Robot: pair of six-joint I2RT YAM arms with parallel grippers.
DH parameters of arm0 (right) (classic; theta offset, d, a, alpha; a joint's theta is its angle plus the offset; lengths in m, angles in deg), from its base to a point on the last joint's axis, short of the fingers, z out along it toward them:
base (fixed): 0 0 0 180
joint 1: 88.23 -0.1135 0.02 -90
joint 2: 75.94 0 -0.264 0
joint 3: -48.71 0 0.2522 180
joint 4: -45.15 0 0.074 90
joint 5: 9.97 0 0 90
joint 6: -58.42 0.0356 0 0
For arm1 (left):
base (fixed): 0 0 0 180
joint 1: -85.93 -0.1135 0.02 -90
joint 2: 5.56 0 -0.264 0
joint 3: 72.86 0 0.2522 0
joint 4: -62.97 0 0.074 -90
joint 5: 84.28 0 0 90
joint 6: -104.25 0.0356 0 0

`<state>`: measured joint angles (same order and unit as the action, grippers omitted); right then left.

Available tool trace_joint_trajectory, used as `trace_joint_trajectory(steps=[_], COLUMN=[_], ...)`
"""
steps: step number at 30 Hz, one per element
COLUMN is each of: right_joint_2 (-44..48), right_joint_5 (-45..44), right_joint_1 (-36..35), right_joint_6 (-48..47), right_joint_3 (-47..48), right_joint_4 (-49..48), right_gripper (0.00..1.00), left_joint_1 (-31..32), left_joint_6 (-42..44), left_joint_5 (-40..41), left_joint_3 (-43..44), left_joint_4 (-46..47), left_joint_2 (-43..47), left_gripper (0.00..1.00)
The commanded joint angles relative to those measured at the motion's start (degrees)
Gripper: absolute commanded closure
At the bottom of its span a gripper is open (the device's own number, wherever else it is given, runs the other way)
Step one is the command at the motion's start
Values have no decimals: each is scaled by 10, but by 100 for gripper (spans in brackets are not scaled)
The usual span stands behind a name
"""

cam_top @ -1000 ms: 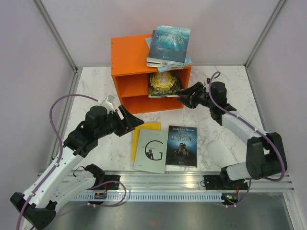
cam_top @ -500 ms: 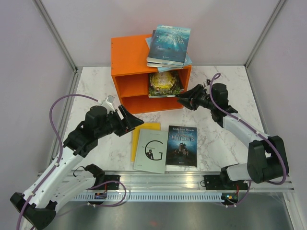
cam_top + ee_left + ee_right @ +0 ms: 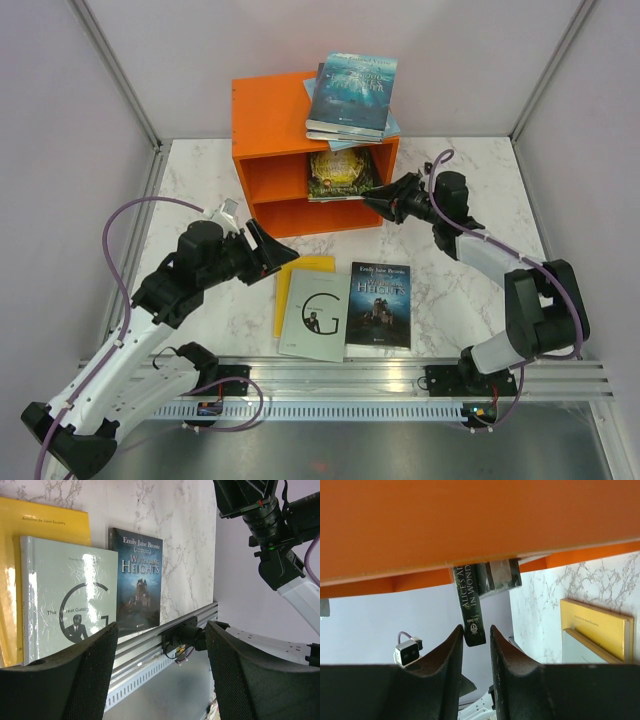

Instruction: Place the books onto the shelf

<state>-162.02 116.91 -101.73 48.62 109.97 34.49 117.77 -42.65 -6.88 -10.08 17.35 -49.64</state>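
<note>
The orange shelf stands at the back, with several books stacked on its top. A green-gold book lies in the upper compartment and sticks out at the front. My right gripper is at that book's right front corner. In the right wrist view the dark spine ends between the narrowly open jaws of the right gripper: one fingertip is at the spine and a small gap shows at the other. My left gripper hangs open and empty above the yellow book.
On the table in front of the shelf lie a white-grey book on the yellow one, and a dark castle-cover book beside them. An aluminium rail runs along the near edge. Purple walls enclose the table.
My right gripper has moved left toward the shelf, and its jaws have narrowed round the end of the green-gold book's spine. The left arm has not moved.
</note>
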Motion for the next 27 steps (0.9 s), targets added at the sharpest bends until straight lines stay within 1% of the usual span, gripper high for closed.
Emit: trace_joint_trajectory(steps=[1, 10, 14, 15, 16, 17, 19, 20, 21, 25, 26, 27], right_joint_2=[-22, -51, -46, -32, -24, -16, 13, 24, 45, 109, 123, 155], right_joint_5=[-7, -9, 1, 4, 5, 7, 7, 9, 13, 11, 9, 9], right_joint_1=[1, 13, 18, 20, 26, 29, 42, 46, 51, 63, 60, 59], right_joint_6=[7, 18, 11, 2, -33, -61, -127, -139, -150, -201, -204, -202], right_joint_3=[24, 45, 44, 41, 43, 47, 58, 57, 51, 19, 6, -31], right_joint_4=[-34, -53, -56, -50, -34, 25, 109, 125, 139, 223, 227, 228], right_gripper=[69, 69, 65, 59, 56, 54, 47, 43, 35, 31, 25, 23], left_joint_1=[-6, -14, -17, -17, -17, -19, -20, -23, -24, -27, -28, -28], left_joint_6=[22, 33, 46, 50, 53, 61, 65, 70, 72, 94, 99, 101], left_joint_5=[3, 3, -15, -20, -26, -28, -34, -34, -36, -41, -44, -47], left_joint_3=[22, 23, 2, -3, -15, -21, -42, -49, -55, -93, -101, -109], left_joint_4=[-15, -25, -24, -25, -24, -24, -24, -24, -23, -13, -8, 0], left_joint_2=[7, 0, -20, -24, -27, -31, -34, -37, -43, -68, -74, -82], left_gripper=[26, 26, 25, 25, 24, 24, 23, 22, 21, 20, 20, 20])
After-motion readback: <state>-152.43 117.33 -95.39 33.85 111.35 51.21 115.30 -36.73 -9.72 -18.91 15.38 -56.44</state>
